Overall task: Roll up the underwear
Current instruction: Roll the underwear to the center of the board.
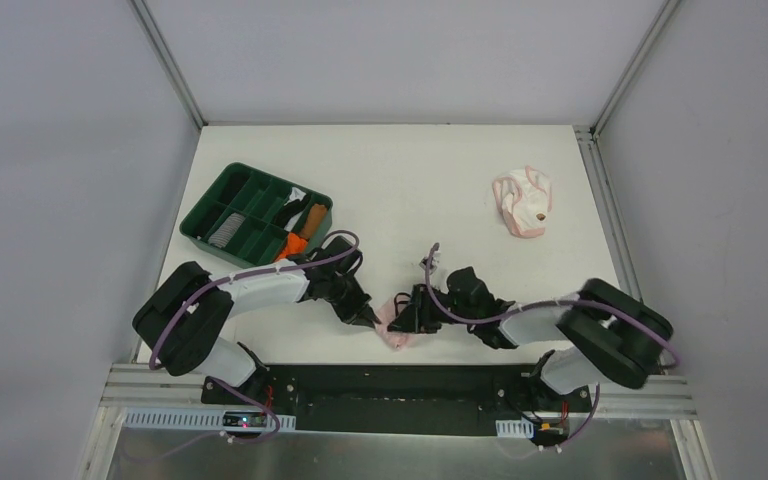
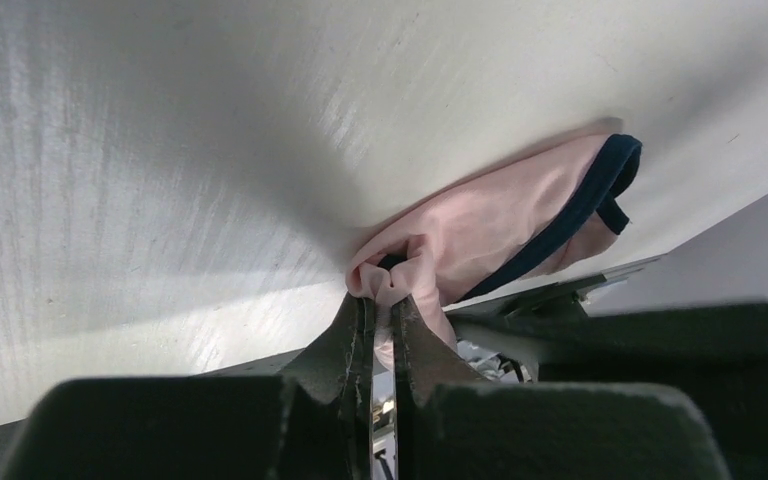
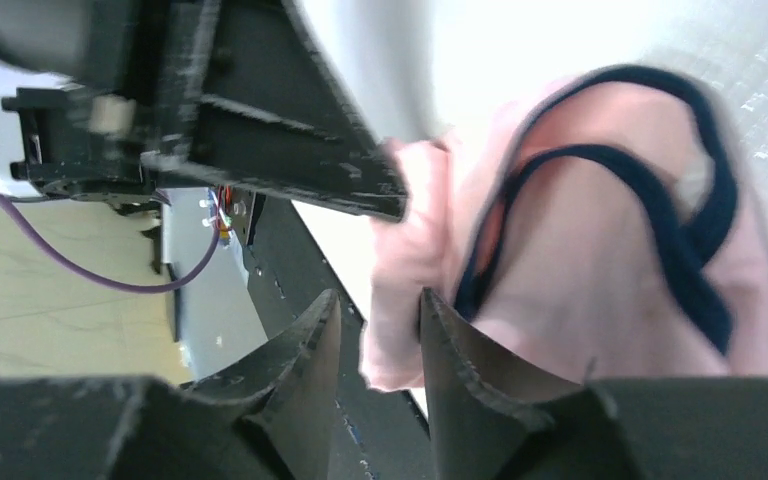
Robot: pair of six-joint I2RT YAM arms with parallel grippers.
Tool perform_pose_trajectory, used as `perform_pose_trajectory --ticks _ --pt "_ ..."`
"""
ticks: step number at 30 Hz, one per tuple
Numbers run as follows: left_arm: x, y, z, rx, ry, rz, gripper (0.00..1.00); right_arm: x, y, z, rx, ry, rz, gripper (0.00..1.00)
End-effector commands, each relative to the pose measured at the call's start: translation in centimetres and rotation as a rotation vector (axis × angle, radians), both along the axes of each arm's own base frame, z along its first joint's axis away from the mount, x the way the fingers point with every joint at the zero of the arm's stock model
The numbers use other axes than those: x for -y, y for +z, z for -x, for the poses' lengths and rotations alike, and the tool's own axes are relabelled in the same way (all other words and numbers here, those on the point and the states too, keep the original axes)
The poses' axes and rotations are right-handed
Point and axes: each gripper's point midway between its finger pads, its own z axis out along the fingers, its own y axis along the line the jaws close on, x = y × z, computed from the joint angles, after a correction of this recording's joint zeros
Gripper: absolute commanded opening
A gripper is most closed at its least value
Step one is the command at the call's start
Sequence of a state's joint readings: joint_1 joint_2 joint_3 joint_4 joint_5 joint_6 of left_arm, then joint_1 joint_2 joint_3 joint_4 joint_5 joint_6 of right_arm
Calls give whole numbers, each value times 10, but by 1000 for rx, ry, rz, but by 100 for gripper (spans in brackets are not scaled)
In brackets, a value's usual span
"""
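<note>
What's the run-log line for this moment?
task: roll underwear | left gripper: shut on pink underwear | right gripper: open, at same garment | pale underwear: far right, untouched

Bright glare, blurred right-wrist view

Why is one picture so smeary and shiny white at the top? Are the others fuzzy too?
Right wrist view: smeary, the pink underwear has fuzzy edges and the table glares white at the top. Left wrist view: much sharper, with soft grey shadow on the table above the left hand. Top view: even light, only the right arm's elbow fuzzy.
</note>
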State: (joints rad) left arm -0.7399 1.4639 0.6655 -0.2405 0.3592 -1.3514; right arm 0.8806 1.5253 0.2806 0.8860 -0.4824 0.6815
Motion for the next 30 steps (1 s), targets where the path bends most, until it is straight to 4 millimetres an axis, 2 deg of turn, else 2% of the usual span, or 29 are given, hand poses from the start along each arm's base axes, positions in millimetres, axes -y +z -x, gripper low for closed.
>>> perform_pose_trajectory --ticks 1,7,10,13,21,26,30 --pt "-18 -17 16 -79 16 -106 0 12 14 -7 254 -9 235 39" --pt "-21 -17 18 -80 14 -116 0 37 35 -18 527 -45 458 46" --pt "-20 -16 17 -82 15 -118 0 35 45 -15 636 -22 534 47" --pt "-19 -15 15 -80 15 -116 0 23 50 -7 733 37 594 47" --pt "-18 -14 15 -79 12 -116 0 -8 33 10 885 166 744 52" --pt "-18 -13 14 -77 13 -115 0 -18 19 16 920 217 805 53" --pt "-17 -10 14 -74 14 -109 0 -20 7 20 918 246 832 49"
